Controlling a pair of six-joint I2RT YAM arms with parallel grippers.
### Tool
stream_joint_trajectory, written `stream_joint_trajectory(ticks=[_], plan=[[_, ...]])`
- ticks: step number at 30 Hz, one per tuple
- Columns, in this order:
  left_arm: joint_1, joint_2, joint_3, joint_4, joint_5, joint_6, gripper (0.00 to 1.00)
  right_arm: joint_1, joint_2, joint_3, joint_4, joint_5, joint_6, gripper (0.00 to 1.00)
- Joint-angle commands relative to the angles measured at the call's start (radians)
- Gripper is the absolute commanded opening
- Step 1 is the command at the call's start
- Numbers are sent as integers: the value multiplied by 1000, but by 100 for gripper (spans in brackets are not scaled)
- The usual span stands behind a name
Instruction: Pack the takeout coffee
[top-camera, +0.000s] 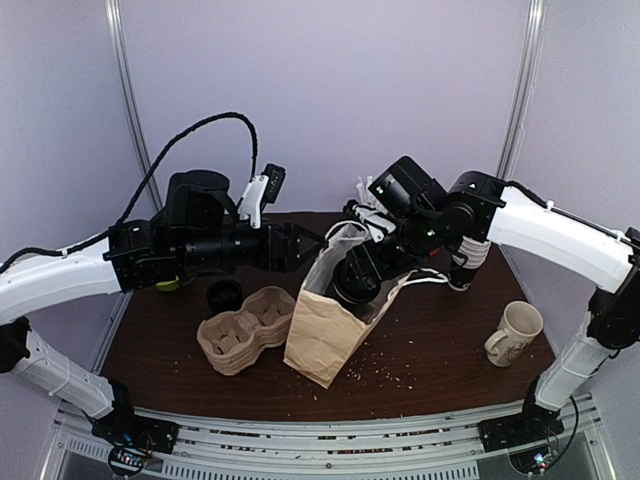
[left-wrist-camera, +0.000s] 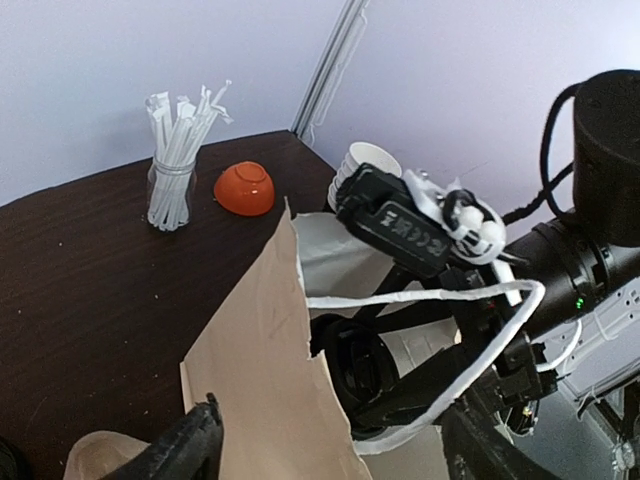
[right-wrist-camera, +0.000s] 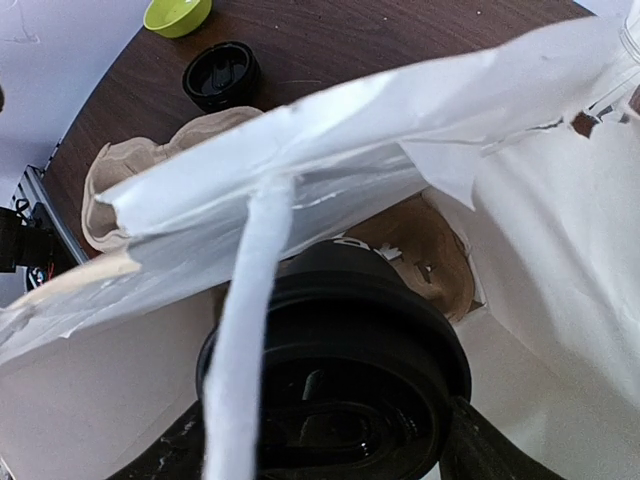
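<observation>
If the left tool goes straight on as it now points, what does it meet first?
Probably the near wall of the paper bag, just ahead of the left tool; the takeout coffee is behind it, inside. Depth is unclear.

Dark table (top-camera: 440, 350): bag (top-camera: 322, 335), tray (top-camera: 245, 335), mug (top-camera: 515, 333)

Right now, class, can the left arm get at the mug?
Probably not: the mug stands far right, with the paper bag and the right gripper holding a black cup between it and the left gripper.
</observation>
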Motion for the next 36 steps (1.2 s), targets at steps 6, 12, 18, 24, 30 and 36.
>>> stream_joint_trajectory(ticks=[6, 12, 18, 24, 30, 36], plan=[[-6, -1, 62, -108, 110, 73, 98, 7, -39, -62, 78, -17, 0, 70], [-6, 64, 118, -217, 115, 122, 88, 6, -48, -82, 92, -24, -4, 70], [-6, 130, 184, -277, 104, 154, 72, 7, -61, -100, 100, -34, -2, 69], [-6, 196, 258, -334, 77, 189, 55, 6, -87, -130, 108, -39, 1, 70], [-6, 249, 314, -369, 78, 225, 30, 7, -117, -163, 120, -38, 6, 70], [-8, 271, 356, -385, 89, 251, 6, 6, -157, -193, 126, -24, 20, 69]])
